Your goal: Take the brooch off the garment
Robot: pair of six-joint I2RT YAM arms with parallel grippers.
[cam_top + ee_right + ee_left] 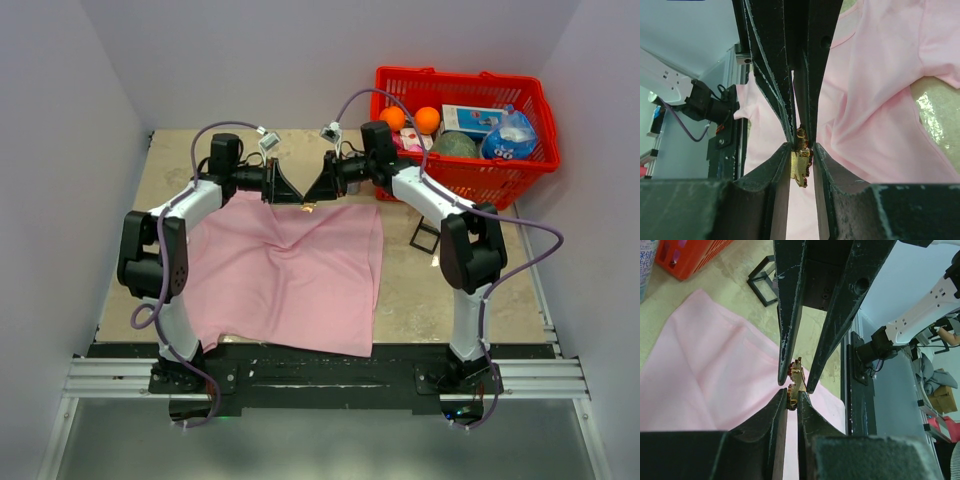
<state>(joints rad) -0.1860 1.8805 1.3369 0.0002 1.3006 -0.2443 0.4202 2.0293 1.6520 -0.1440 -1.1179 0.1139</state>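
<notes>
The pink garment [290, 285] lies spread on the table between my arms. The tiny golden brooch [308, 206] is at the garment's far edge, held by my left gripper alone, and both grippers meet tip to tip. My left gripper [297, 198] is shut on one end of the brooch [796, 380]. My right gripper [315, 197] is closing on the other end [801, 162]. In both wrist views the brooch sits in the air above the pink fabric [715, 370] [880, 100]. I cannot tell if it still touches the cloth.
A red basket [460, 75] stands at the back right with two oranges [427, 119], a blue bag and other items. A small black wire frame [425, 237] sits on the table right of the garment. The table's tan surface borders grey walls.
</notes>
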